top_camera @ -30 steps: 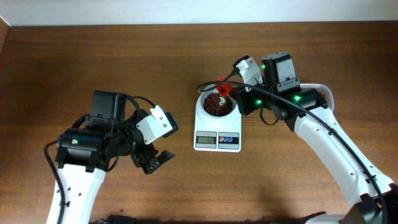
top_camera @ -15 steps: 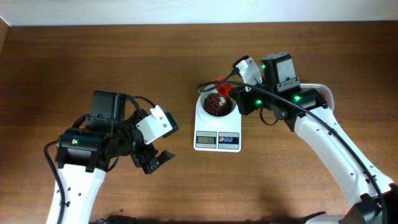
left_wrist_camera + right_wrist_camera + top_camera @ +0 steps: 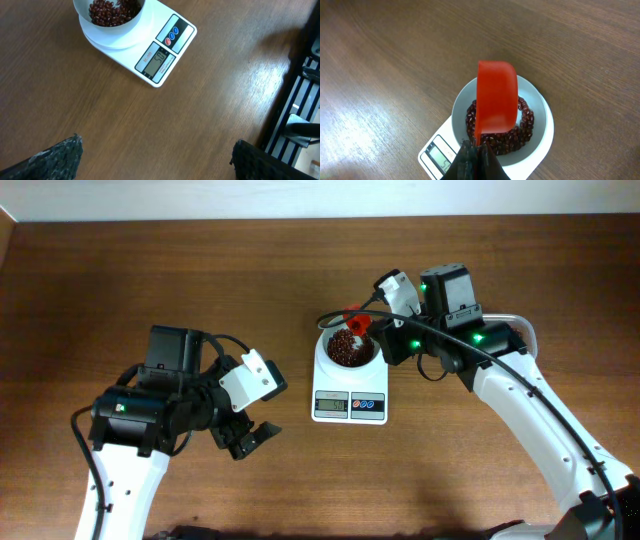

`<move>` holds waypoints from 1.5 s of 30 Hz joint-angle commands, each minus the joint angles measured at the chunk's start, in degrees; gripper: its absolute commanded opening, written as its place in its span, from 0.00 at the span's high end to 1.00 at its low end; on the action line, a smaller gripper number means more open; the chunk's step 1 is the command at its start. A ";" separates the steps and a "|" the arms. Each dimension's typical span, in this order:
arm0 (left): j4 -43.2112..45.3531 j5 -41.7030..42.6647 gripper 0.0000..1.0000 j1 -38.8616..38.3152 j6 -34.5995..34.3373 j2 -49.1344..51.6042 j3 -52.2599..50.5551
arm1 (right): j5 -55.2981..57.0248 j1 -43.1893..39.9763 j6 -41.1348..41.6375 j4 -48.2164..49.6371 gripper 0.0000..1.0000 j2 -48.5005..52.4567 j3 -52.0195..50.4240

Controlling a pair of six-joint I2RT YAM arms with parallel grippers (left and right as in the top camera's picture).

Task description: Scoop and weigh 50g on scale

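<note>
Overhead view, centre of frame: scale [image 3: 349,407], white, grey display and coloured buttons along its lower edge, standing on a brown wooden table [image 3: 200,280].

- Bowl [image 3: 324,360]: round, white, on the scale's platform, partly filled with red beans [image 3: 345,352].
- Red scoop [image 3: 358,323]: over the bowl's upper right rim; in the right wrist view it hangs above the beans.
- Right gripper [image 3: 375,328]: just right of the bowl, fingers pressed together on the scoop's handle.
- Left gripper [image 3: 250,438]: lower left, well apart from the scale, fingers spread wide, nothing between them.
</note>
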 commanded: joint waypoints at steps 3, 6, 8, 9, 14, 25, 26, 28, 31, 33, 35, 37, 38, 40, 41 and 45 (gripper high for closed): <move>-0.11 1.03 0.01 0.28 0.96 -0.48 1.09 | -1.20 -0.15 0.42 0.13 0.96 -0.33 0.87; -0.11 1.03 0.01 0.28 0.94 -0.48 1.09 | -1.57 -0.17 0.46 0.13 0.96 -0.33 0.87; -0.11 1.03 0.01 0.28 0.94 -0.48 1.09 | -2.89 -0.24 0.90 0.15 0.96 -0.33 0.87; -0.11 1.03 0.01 0.28 0.96 -0.48 1.09 | -4.42 -0.48 0.90 0.15 0.96 -0.33 0.87; -0.11 1.01 0.01 0.28 0.94 -0.48 1.09 | -12.00 -3.91 3.93 0.15 0.96 -0.33 0.87; -0.11 1.03 0.01 0.28 0.94 -0.48 1.09 | -23.43 -16.17 4.50 -2.03 0.96 -0.33 0.87; -0.11 1.01 0.01 0.28 0.94 -0.48 1.09 | -24.85 -17.81 4.48 -2.49 0.96 -0.33 0.87; -0.11 1.03 0.01 0.28 0.94 -0.48 1.09 | -26.43 -20.04 4.48 -3.13 0.96 -0.33 0.87; -0.11 1.01 0.01 0.28 0.94 -0.48 1.09 | -27.52 -24.20 4.44 -4.46 0.96 -0.33 0.87; -0.11 1.03 0.01 0.28 0.96 -0.48 1.09 | -27.65 -27.04 4.44 -5.49 0.96 -0.33 0.87; -0.11 1.03 0.01 0.28 0.96 -0.48 1.09 | -28.30 -29.92 4.13 -6.40 0.96 -0.33 0.87; -0.11 1.03 0.01 0.28 0.96 -0.48 1.09 | -29.14 -32.74 3.13 -7.48 0.96 -0.33 0.87; -0.11 1.03 0.01 0.28 0.94 -0.48 1.09 | -29.11 -34.77 2.67 -8.20 0.96 -0.33 0.87; -0.11 1.01 0.01 0.28 0.94 -0.48 1.09 | -27.85 -37.62 -0.61 -10.43 0.96 -0.33 0.87; -0.11 1.01 0.01 0.28 0.94 -0.48 1.09 | -26.05 -38.88 -1.51 -11.74 0.96 -0.33 0.87; -0.11 1.03 0.01 0.28 0.96 -0.48 1.09 | -14.71 -42.32 -7.61 -16.37 0.96 -0.35 0.87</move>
